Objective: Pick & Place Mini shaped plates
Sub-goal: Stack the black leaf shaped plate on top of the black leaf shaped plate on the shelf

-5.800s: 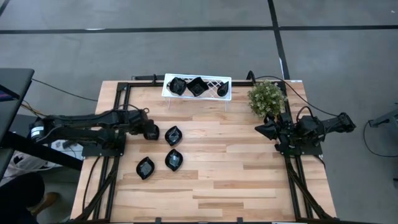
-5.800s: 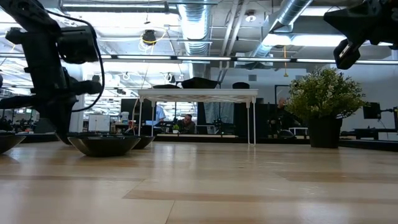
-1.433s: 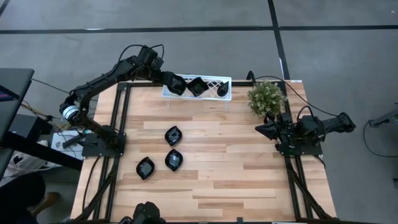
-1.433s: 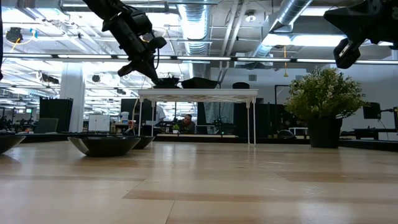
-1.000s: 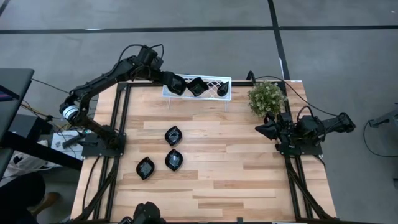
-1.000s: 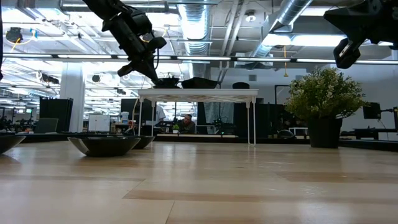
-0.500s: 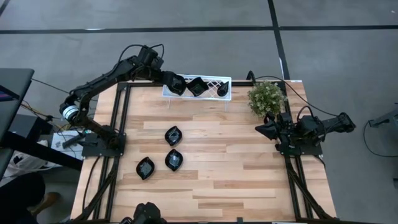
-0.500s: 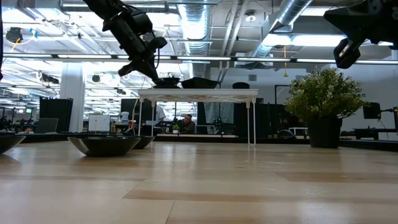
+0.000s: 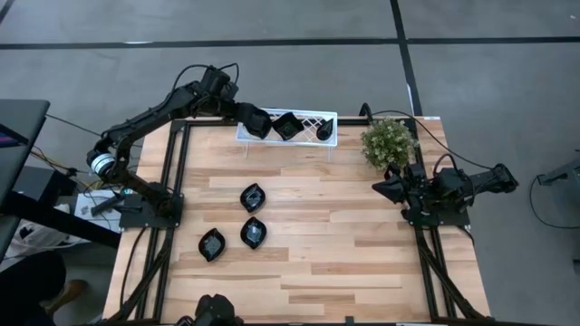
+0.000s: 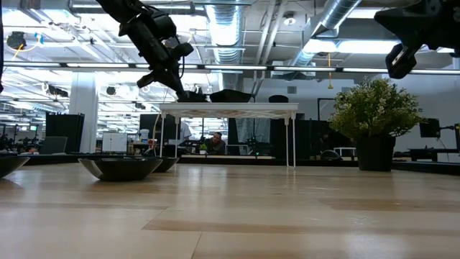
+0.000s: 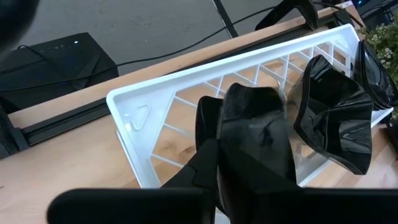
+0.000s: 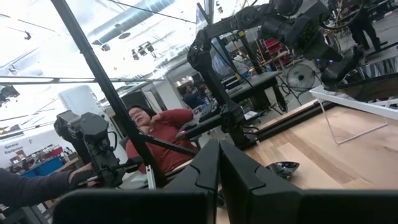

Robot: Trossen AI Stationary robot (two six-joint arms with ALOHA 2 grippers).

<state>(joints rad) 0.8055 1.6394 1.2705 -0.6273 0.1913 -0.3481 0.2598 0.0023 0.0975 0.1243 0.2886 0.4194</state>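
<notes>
Black plate (image 9: 260,124) unmoved, left pincer (image 9: 246,116) loosening

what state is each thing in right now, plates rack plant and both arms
left gripper: over the rack's left end, jaws shut on the leftmost plate
leftmost plate: held at the rack
white rack: standing on its legs, holding three more plates
three plates: lying loose on the table
plant: upright at the table's far right corner
right gripper: raised, jaws shut, empty
</notes>
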